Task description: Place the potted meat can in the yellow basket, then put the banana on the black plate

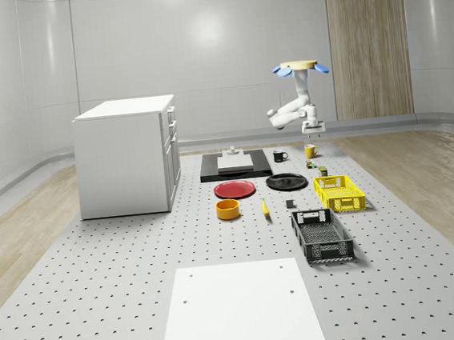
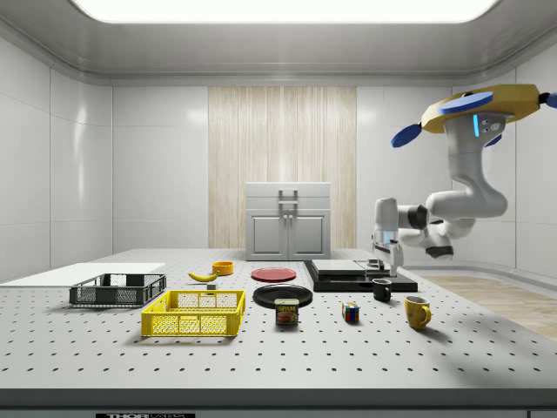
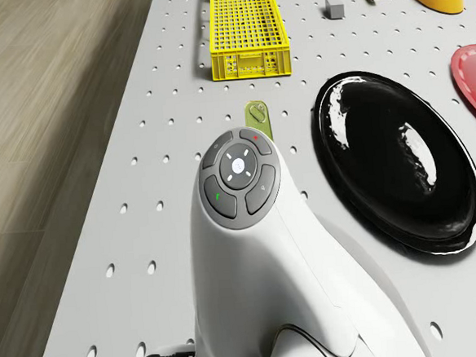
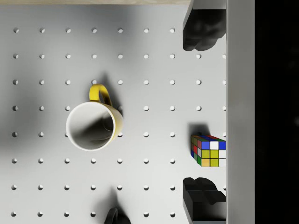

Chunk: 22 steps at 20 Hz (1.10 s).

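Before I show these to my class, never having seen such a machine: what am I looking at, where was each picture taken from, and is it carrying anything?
It is a simulated flying drone with a white jointed arm ending in two fingers, spread apart and holding nothing. It hovers above the perforated grey table, near the yellow mug and the coloured puzzle cube. One camera overlooks the room, one watches from the side, one sits on the drone, one on the wrist. Untouched: the small potted meat can, yellow mesh basket, yellow banana, glossy black plate.
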Available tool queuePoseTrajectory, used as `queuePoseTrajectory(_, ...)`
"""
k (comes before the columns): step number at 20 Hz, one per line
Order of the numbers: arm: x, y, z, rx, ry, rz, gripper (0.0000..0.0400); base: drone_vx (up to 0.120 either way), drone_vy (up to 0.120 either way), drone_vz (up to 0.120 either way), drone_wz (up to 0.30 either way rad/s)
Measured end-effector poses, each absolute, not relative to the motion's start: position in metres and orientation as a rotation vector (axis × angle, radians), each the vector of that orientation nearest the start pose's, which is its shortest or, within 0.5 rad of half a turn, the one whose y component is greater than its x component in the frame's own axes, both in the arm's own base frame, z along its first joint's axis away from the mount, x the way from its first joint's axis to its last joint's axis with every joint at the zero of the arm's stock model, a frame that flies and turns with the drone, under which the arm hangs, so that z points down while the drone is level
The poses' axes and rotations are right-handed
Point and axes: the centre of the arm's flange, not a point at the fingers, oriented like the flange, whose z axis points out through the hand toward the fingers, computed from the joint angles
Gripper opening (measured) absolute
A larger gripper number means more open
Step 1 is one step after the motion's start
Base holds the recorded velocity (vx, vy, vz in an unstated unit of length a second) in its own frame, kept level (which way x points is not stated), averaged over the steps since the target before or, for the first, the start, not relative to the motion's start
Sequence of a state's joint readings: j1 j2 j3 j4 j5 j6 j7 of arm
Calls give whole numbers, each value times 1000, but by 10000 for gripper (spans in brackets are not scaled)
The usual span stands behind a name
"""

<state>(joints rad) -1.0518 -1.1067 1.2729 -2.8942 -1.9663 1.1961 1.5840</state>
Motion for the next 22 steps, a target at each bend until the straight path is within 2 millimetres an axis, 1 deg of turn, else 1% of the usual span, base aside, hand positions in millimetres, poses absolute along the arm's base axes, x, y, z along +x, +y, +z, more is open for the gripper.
queuePoseTrajectory(6,307,0,491,3,-3,784,400,120,0,-120,0)
queuePoseTrajectory(22,307,0,491,1,-2,785,400,120,0,0,0)
